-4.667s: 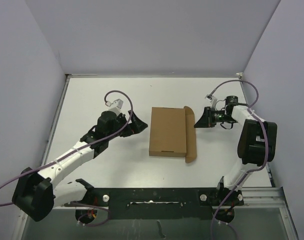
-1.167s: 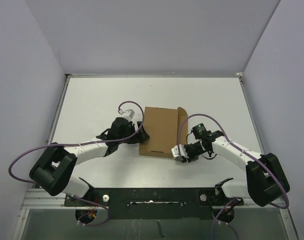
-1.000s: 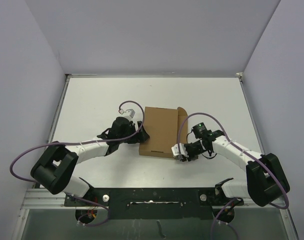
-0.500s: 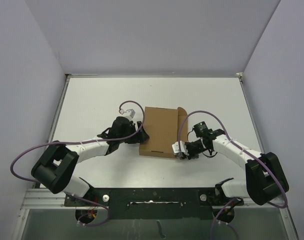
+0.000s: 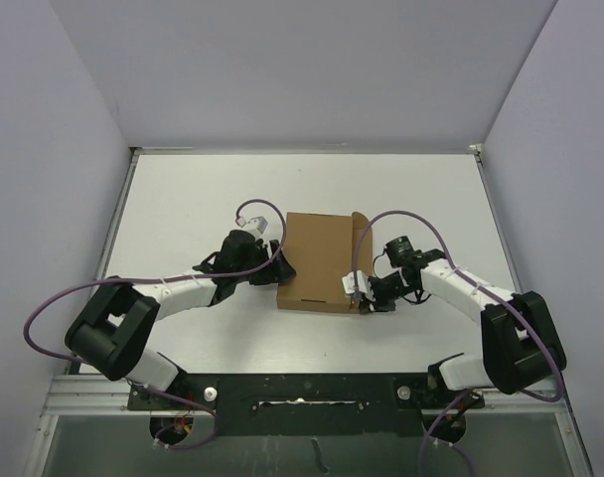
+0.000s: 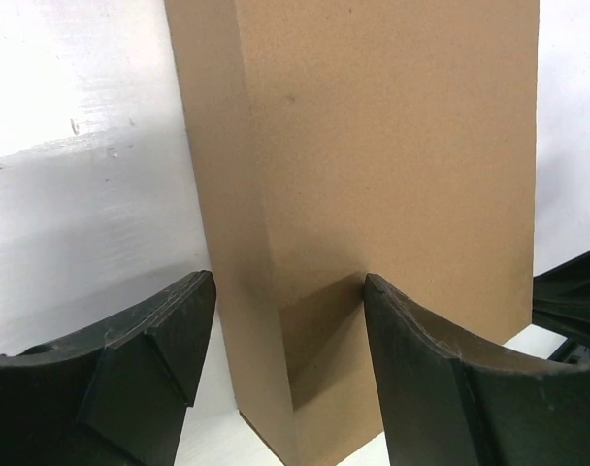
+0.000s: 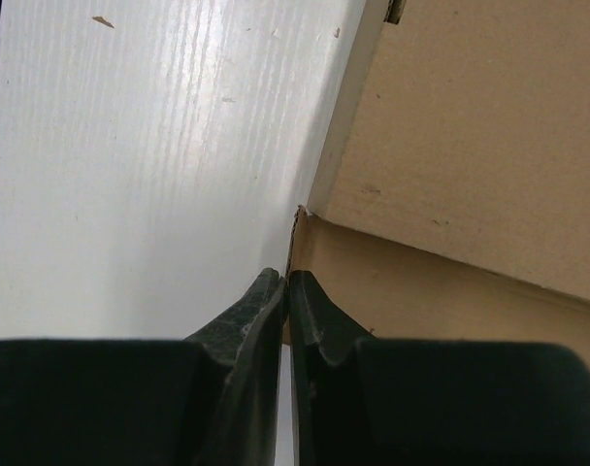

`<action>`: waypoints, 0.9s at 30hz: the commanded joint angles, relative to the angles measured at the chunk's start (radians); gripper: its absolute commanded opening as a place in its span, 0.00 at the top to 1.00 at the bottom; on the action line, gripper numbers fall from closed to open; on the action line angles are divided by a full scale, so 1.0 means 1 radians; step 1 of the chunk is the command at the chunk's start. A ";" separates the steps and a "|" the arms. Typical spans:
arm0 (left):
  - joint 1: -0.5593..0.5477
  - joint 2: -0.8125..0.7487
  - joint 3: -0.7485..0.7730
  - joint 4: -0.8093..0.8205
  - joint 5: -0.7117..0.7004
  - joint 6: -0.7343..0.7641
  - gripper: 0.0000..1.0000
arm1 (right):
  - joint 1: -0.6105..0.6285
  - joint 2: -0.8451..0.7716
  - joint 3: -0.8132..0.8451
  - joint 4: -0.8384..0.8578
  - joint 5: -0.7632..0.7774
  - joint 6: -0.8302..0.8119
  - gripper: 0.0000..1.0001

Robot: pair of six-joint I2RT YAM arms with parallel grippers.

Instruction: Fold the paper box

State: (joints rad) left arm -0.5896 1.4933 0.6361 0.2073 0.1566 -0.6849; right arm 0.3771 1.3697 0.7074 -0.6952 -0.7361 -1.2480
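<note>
Paper box (image 5: pixel 317 260) lay flat, your arms either side. Right gripper (image 7: pixel 287 279) pinched shut on its right flap (image 5: pixel 359 243), ready to fold; left gripper (image 6: pixel 287 291) gaped astride its left edge, likely bracing.

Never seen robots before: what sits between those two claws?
The paper box lies between the left gripper and the right gripper, shown in the top view.

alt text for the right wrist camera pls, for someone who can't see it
Close-up of the right gripper, black, pinched shut on a thin edge of a brown cardboard box. The box fills the right side of the view, and a white table fills the left.
</note>
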 commanded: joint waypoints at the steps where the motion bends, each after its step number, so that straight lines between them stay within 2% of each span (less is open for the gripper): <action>1: 0.017 0.027 0.021 0.025 0.004 -0.002 0.40 | -0.022 0.017 0.035 -0.031 -0.022 0.016 0.93; 27: 0.022 0.051 0.040 0.028 0.053 -0.005 0.44 | -0.014 0.074 0.094 -0.013 -0.034 0.181 0.97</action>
State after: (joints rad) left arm -0.5732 1.5139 0.6407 0.2264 0.2104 -0.6991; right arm 0.3542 1.4376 0.7628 -0.7162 -0.7490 -1.1133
